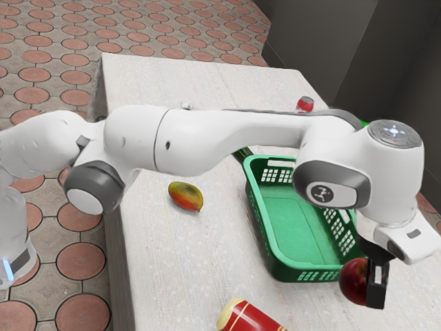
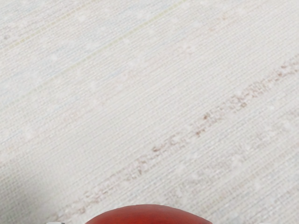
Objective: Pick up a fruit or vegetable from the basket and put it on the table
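The gripper (image 1: 371,292) holds a red fruit (image 1: 353,281) outside the green basket (image 1: 303,268)

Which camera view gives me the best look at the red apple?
The exterior view: most of the apple's round shape shows there, beside the green basket, though one side is hidden. In the wrist view, the lower edge cuts it off, leaving a smooth red arc against the pale table.

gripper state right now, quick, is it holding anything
Gripper: closed, holding the round red fruit outside the green basket.
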